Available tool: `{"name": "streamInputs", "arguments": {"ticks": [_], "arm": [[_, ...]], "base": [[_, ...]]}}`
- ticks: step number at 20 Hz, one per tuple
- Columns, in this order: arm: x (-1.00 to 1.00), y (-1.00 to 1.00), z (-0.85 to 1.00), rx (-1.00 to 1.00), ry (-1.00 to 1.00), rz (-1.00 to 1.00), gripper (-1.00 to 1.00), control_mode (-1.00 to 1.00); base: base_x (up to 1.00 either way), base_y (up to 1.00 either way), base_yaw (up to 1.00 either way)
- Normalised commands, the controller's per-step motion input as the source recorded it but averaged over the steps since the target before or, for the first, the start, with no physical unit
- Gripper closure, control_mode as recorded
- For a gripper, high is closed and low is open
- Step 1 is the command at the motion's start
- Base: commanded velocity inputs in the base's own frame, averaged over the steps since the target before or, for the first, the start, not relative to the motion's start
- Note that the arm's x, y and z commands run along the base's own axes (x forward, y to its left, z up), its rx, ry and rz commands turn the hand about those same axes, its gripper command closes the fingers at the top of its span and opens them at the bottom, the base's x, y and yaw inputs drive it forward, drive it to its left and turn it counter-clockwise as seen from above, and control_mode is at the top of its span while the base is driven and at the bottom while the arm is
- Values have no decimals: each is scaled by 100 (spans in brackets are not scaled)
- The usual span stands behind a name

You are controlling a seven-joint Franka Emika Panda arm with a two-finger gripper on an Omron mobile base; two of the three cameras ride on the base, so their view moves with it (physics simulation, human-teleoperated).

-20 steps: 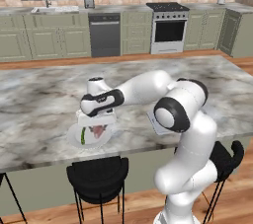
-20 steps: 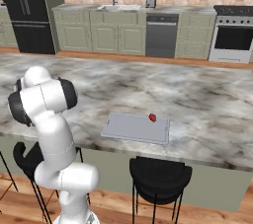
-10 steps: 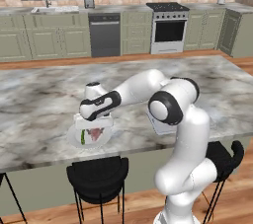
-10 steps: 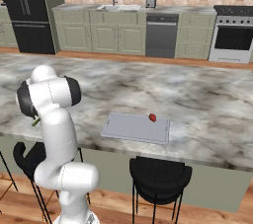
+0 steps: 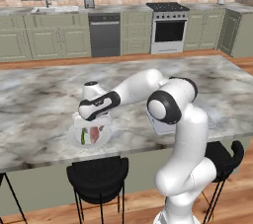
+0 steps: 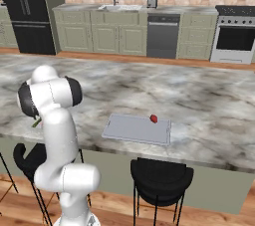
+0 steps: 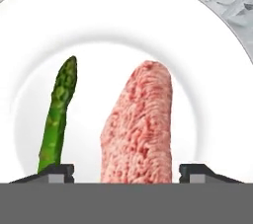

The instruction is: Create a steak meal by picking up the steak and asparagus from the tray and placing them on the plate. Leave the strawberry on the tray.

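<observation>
Gripper [image 7: 126, 171] jaws stand spread wide, with the two dark fingertips [image 7: 55, 172] far apart at the bottom of the hand view and nothing pinched between them. Directly beneath the gripper lies the plate [image 7: 212, 60], round and white with a wide rim. On the plate, the steak [image 7: 138, 124] rests flat between the two fingertips, reaching away from the gripper along its long axis. Just beside the steak, toward the left fingertip, the asparagus [image 7: 58, 112] lies roughly parallel to it, its tip pointing away from the gripper; the two foods sit near each other but apart.

From the left base view, the gripper [image 5: 94, 119] hangs close above the plate [image 5: 74, 136], near the front edge of the marble counter [image 5: 39, 99], with the steak [image 5: 94, 133] and asparagus [image 5: 83, 137] visible under it.

Well away from the gripper, further along the same counter [image 6: 199, 100], the tray [image 6: 129, 130] lies flat. The strawberry [image 6: 154, 118] sits on the tray near its far edge.
</observation>
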Motion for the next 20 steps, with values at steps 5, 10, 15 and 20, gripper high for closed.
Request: {"name": "streamInputs", "arguments": {"ticks": [5, 10, 15, 20], "arm": [[-13, 0, 21, 0, -19, 0, -100, -100], [-53, -16, 71, 0, -19, -1, -100, -100], [-60, -35, 88, 3, -14, -1, -100, -100], [-54, -51, 70, 6, -15, 0, -100, -100]], "base": [[0, 0, 0], [0, 0, 0], [0, 0, 0], [0, 0, 0]]}}
